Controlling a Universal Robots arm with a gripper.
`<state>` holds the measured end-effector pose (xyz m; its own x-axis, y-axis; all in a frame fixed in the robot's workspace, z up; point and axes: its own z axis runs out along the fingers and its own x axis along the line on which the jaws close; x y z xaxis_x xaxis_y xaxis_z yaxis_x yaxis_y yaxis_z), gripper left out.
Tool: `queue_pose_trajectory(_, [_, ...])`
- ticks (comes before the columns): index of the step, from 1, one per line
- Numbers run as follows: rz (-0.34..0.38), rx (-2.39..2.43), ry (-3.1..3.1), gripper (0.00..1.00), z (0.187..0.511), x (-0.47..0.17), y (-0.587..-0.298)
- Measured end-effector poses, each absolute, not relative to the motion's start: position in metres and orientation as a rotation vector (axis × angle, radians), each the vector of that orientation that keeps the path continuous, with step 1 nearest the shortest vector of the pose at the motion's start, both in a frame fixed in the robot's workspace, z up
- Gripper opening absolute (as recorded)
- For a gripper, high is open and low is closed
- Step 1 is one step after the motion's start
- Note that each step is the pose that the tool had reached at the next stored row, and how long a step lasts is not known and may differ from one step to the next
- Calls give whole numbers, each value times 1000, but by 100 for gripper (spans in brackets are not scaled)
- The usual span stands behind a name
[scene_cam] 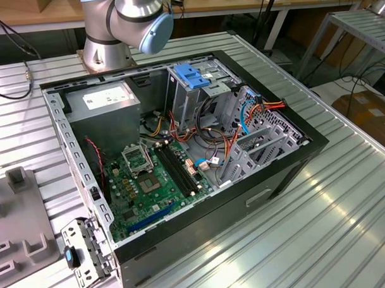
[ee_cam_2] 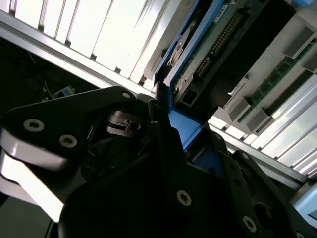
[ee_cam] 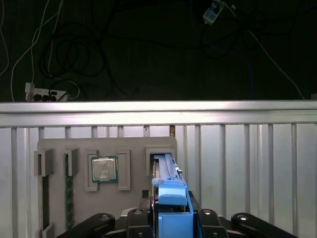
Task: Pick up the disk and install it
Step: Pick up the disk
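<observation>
Blue plastic edges the disk (ee_cam: pixel 166 169), which stands on its narrow side in a slot of a grey tray (ee_cam: pixel 99 148). In the second wrist view the disk (ee_cam_2: pixel 208 44) shows its green circuit board and a row of connector pins, with the blue frame running along its edge.

The gripper (ee_cam: pixel 172 218) has its black fingers (ee_cam_2: pixel 157 116) closed against the two sides of that blue frame, so it has hold of the disk at the near end. I cannot tell whether the disk has left the slot or rests in it.

In the same tray, a square processor chip (ee_cam: pixel 104 169) lies flat in its own pocket just beside the disk's slot. Beyond the chip, a green memory stick (ee_cam: pixel 69 191) sits on edge in a narrow groove.

The tray lies on a ribbed aluminium table (ee_cam: pixel 247 163), near the table's edge, and past that edge there is dark floor with loose cables.

In the exterior view an open computer case (scene_cam: pixel 202 238) lies on its side on the table (scene_cam: pixel 334 227). Inside it are a green motherboard (scene_cam: pixel 152 180) and a grey metal drive cage (scene_cam: pixel 197 103) with a blue latch (scene_cam: pixel 191 76) on top. The arm's base (scene_cam: pixel 128 23) stands behind the case.
</observation>
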<state>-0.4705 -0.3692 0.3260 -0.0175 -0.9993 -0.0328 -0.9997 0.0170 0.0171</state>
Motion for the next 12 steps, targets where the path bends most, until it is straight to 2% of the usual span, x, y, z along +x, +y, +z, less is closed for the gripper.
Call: queue_pose_trajectory(12, [57, -2193, 2231, 37, 355, -471, -369])
